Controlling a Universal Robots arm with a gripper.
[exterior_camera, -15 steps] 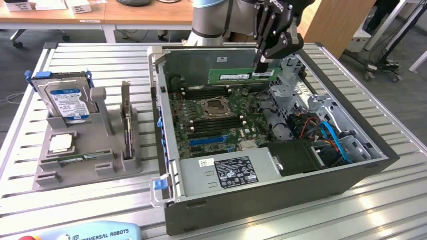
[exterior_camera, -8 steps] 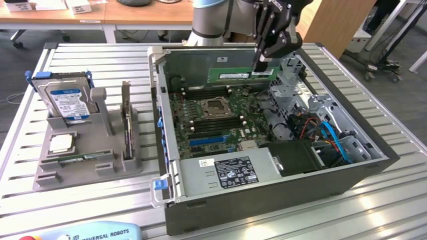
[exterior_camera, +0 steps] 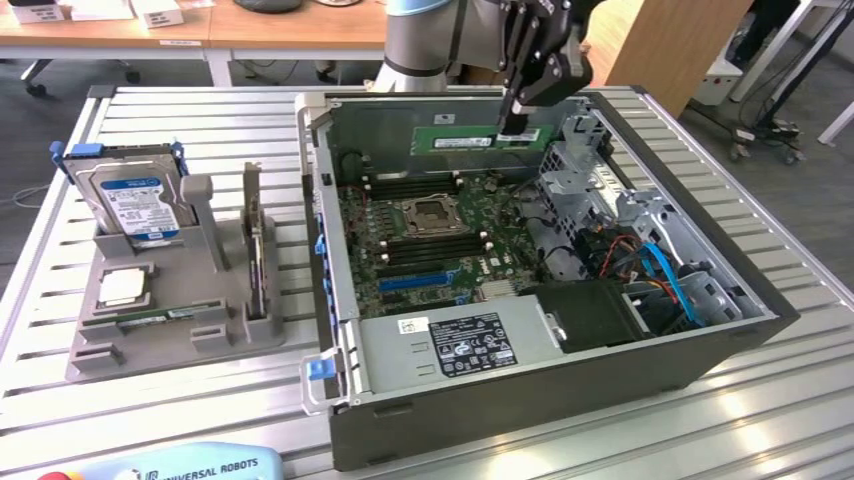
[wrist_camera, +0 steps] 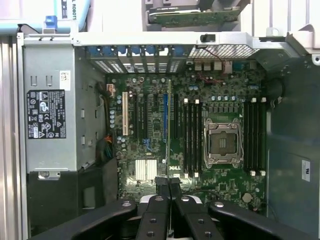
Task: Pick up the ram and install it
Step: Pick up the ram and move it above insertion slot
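The gripper (exterior_camera: 511, 128) is clamped on one end of the ram (exterior_camera: 461, 139), which hangs level over the far side of the open case (exterior_camera: 534, 400), above the motherboard (exterior_camera: 414, 250) and not seated. From the wrist the ram (wrist_camera: 169, 125) shows edge-on between the closed fingers (wrist_camera: 161, 186), beside the memory slots (wrist_camera: 191, 137) and socket (wrist_camera: 222, 143). The case also holds a power supply (exterior_camera: 454, 345) and cabling. On the exterior view's left, a grey holder (exterior_camera: 200, 340) carries a hard drive (exterior_camera: 134, 200) and a processor (exterior_camera: 123, 287)
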